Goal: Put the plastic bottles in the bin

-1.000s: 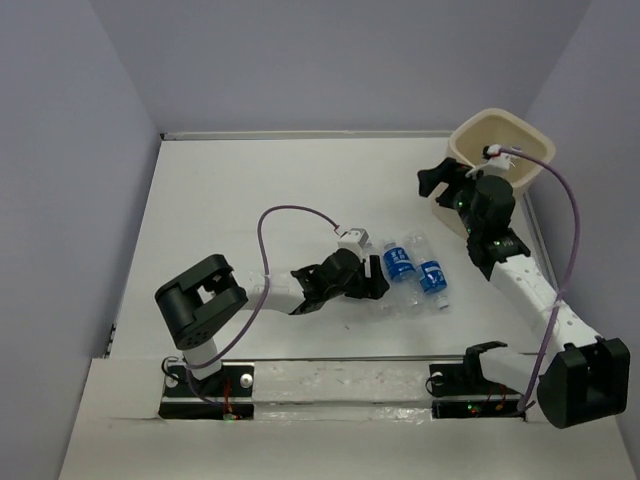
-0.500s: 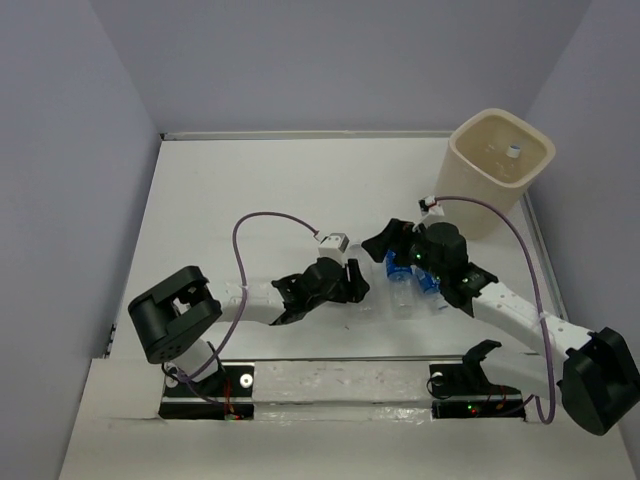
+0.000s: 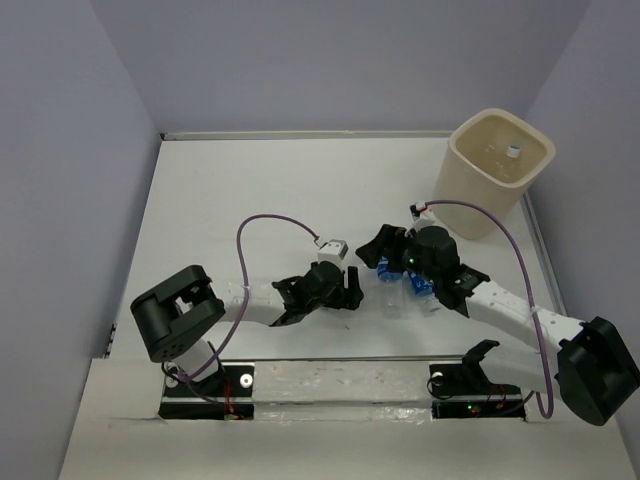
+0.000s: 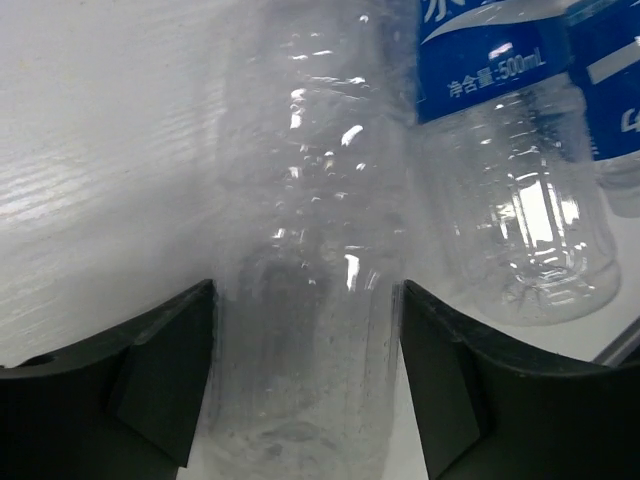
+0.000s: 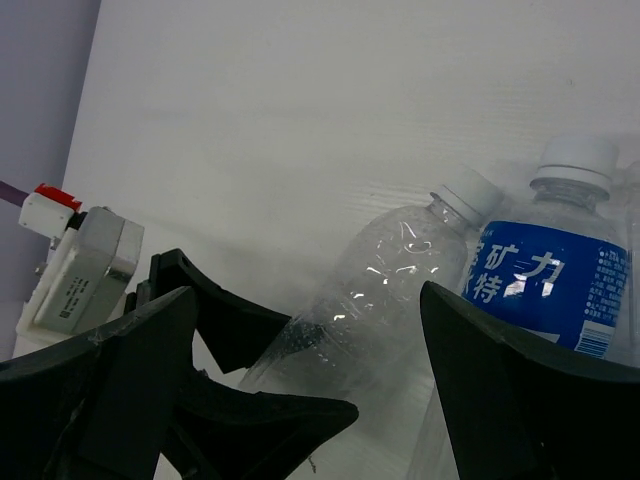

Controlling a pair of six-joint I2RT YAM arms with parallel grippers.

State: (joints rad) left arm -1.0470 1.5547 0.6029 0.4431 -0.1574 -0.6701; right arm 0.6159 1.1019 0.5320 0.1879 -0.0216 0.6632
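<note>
**Overhead view.** A white tabletop (image 3: 250, 190) carries the bin (image 3: 478, 205), upright at the 2 o'clock corner. A white cap (image 3: 512, 152) shows inside it. The remaining plastic bottles (image 3: 400, 292) lie at 4 o'clock from the tabletop's centre, well apart from the bin and largely covered by the arms. The left hand (image 3: 350, 287) meets them from 9 o'clock. The right hand (image 3: 384, 252) sits over their 11 o'clock end, its arm entering from 4 o'clock.

**Left wrist view.** An unlabelled bottle (image 4: 310, 300) lies lengthwise between the left hand's fingers (image 4: 160, 390) and fills the gap from wall to wall. Whether the fingers squeeze it cannot be told. Just beside it at 3 o'clock lies a blue-labelled bottle (image 4: 510, 170), with a second blue-labelled bottle (image 4: 615, 100) at the frame's edge.

**Right wrist view.** The right hand's fingers (image 5: 530, 390) are spread wide and carry nothing. The capped necks of the unlabelled bottle and a blue-labelled one lie beyond the right-hand finger on the tabletop.

**Change.** One second earlier the right hand hung at the bin's 9 o'clock rim and hid part of its interior. Half a second earlier it had already crossed to the bottles, and it now sits slightly further toward 8 o'clock. The left hand has drawn back a little toward 9 o'clock. The two labelled bottles, then in plain view, are now mostly hidden.
</note>
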